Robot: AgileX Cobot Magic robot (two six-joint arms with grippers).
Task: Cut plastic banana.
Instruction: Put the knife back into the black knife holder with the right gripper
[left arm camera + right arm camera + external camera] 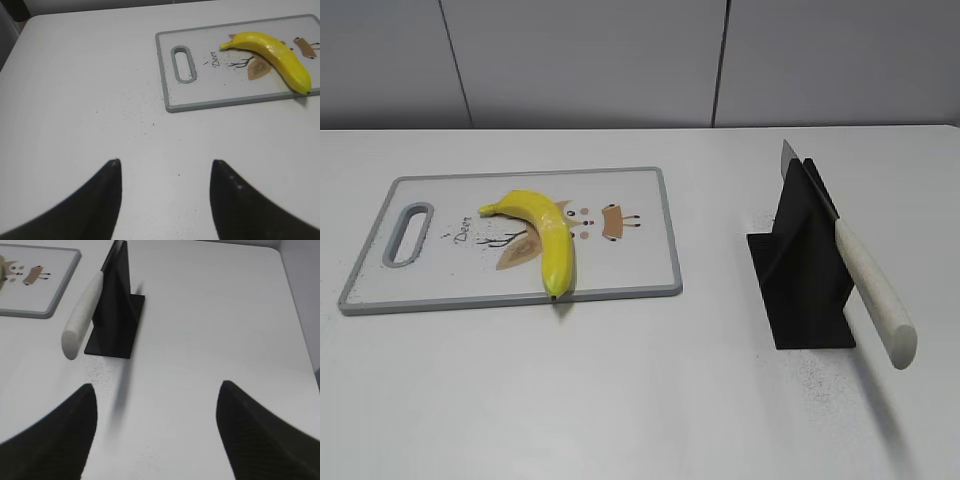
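A yellow plastic banana (543, 237) lies whole on a white cutting board (630, 250) with a grey rim, its tip at the board's near edge. It also shows in the left wrist view (275, 57) on the board (200, 90). A knife with a cream handle (873, 290) rests slanted in a black stand (800, 270); the right wrist view shows the handle (82, 315) and stand (117, 305). My left gripper (165, 167) is open and empty over bare table, near of the board. My right gripper (156, 390) is open and empty, near of the stand. Neither gripper shows in the exterior view.
The white table (640, 400) ends at a grey wall (620, 60) behind. Dark specks lie on the table by the stand (815, 380) and by the board's handle end (135, 100). The table's right edge shows in the right wrist view (300, 315).
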